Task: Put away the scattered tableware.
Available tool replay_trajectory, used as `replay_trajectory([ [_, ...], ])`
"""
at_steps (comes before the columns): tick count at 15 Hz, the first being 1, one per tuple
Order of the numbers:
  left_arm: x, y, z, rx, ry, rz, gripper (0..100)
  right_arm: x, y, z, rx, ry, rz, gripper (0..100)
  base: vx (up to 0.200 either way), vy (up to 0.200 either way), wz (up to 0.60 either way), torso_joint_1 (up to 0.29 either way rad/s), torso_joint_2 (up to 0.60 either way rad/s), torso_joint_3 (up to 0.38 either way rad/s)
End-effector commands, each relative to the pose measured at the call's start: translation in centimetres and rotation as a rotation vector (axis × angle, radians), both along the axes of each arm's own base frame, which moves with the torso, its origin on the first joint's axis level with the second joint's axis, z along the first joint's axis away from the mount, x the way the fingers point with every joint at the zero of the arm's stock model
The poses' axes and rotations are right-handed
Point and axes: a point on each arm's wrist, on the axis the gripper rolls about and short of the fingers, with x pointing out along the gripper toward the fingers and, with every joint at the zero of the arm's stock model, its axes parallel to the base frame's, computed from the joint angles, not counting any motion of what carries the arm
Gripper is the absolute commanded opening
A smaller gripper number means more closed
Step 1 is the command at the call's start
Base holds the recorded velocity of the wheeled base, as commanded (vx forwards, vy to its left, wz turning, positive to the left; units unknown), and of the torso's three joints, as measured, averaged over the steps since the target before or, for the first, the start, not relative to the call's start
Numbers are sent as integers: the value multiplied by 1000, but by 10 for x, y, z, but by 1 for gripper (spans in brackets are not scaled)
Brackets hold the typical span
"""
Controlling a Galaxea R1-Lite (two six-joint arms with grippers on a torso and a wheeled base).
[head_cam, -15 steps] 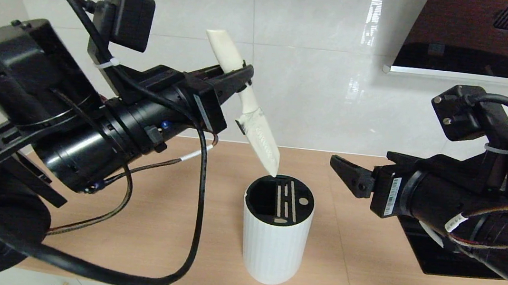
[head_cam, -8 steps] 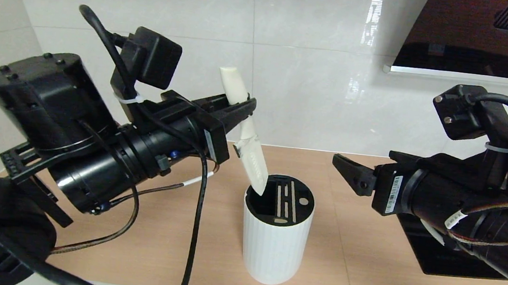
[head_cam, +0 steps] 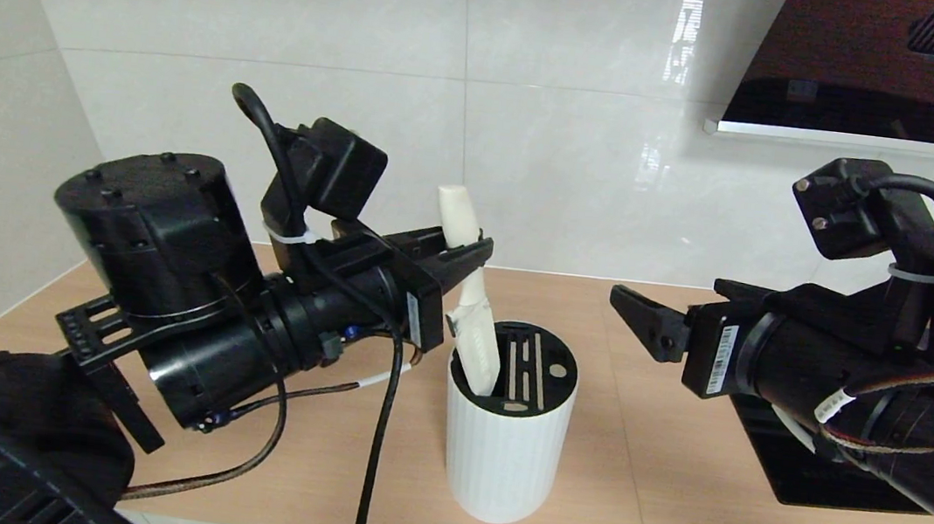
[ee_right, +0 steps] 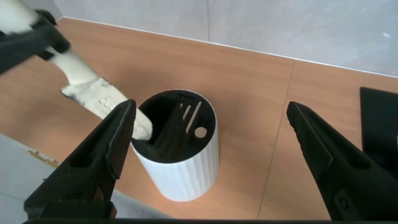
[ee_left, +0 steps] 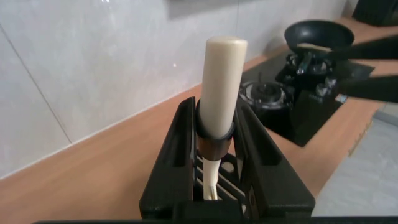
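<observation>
Your left arm comes in from the left with its forearm sloping up toward the middle of the counter. Your left gripper point(head_cam: 468, 255) is clamped on the cream handle of the white-bladed knife point(head_cam: 473, 324), and the left wrist view shows a finger pressed against each side of the handle. The handle's rounded end stands above the fingers and the knife leans slightly. Its blade points down, with the tip already inside the white ribbed cylindrical holder with a black slotted top point(head_cam: 504, 451). It sits in the large open compartment on the holder's left side, beside the narrow slots.

Your right arm lies roughly level on the right, pointing toward the holder. Your right gripper point(head_cam: 622, 302) hangs above the counter, near the holder but apart from it. Its fingers are spread wide with nothing between them, as the right wrist view shows.

The holder stands upright on the light wooden countertop point(head_cam: 651, 494), near its front edge. A black cooktop point(head_cam: 811, 486) is set into the counter on the right. In the left wrist view a black frying pan point(ee_left: 320, 34) sits on a burner there. A glossy white tiled wall point(head_cam: 576, 151) rises behind the counter, and a dark range hood point(head_cam: 894, 64) hangs at the upper right
</observation>
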Motion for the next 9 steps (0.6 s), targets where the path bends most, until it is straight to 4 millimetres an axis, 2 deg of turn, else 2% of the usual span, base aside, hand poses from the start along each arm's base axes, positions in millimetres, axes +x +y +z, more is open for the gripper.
replay_trajectory([
  [1,4,-4,-8,15,21,-2,0,0,1,-1,-3,3,1,100,0,0,0,0,0,0],
  [9,19,-16,-39,66,106,-10,0,1,1,-2,-7,6,1,100,0,0,0,0,0,0],
])
